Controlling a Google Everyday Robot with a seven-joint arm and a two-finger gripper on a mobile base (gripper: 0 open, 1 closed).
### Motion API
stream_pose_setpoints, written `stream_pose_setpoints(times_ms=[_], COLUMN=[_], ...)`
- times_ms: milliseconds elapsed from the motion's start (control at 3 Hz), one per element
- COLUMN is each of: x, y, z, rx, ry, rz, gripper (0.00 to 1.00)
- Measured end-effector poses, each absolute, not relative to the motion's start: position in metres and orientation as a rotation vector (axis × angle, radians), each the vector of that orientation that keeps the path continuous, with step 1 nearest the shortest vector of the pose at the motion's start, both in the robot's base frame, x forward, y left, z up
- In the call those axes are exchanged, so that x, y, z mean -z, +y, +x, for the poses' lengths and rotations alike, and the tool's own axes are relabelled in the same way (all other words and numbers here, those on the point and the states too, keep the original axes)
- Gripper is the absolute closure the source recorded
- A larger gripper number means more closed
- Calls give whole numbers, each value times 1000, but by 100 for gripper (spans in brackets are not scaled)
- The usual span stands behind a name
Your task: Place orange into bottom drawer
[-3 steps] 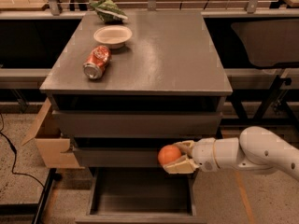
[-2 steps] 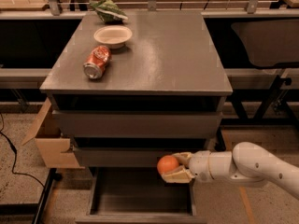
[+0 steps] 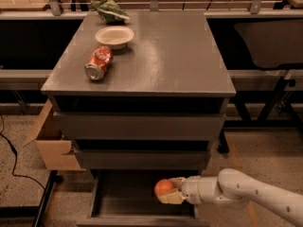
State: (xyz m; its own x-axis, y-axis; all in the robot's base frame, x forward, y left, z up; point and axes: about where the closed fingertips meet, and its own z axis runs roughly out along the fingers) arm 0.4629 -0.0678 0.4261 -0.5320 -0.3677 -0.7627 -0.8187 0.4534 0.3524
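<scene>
Arm has dropped over the last second: the orange (image 3: 163, 187) was level with the middle drawer front, now it sits lower and a bit further left, inside the outline of the open bottom drawer (image 3: 123, 195), toward its right side. My gripper (image 3: 171, 191) comes in from the right, fingers pinching the orange from both sides, grip looks unchanged through the descent. Can't tell if the orange is touching the drawer floor yet; my read is it hangs just above it. Meaning for the task: transport is basically done and the fruit has cleared the drawers above, so what's left is a short final lowering, then release and pull the arm back out to the right. Risk: it's round, so letting go too high could send it rolling on the floor of the drawer; the side walls should contain it. Can (image 3: 98, 63), bowl (image 3: 114, 35) and green bag (image 3: 110, 10) on the cabinet top haven't moved and aren't in play.
</scene>
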Motion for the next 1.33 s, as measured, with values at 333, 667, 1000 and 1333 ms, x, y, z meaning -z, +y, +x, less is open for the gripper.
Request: stream_pose_setpoints(times_ms=[333, 667, 1000, 1333], x=[-374, -325, -290, -263], y=[-59, -49, -37, -24], z=[460, 465, 477, 499], rx=[-1003, -1021, -1036, -1063], ry=[2161, 2208, 2223, 2226], rz=[-945, -902, -878, -877], gripper=[100, 100, 100, 85])
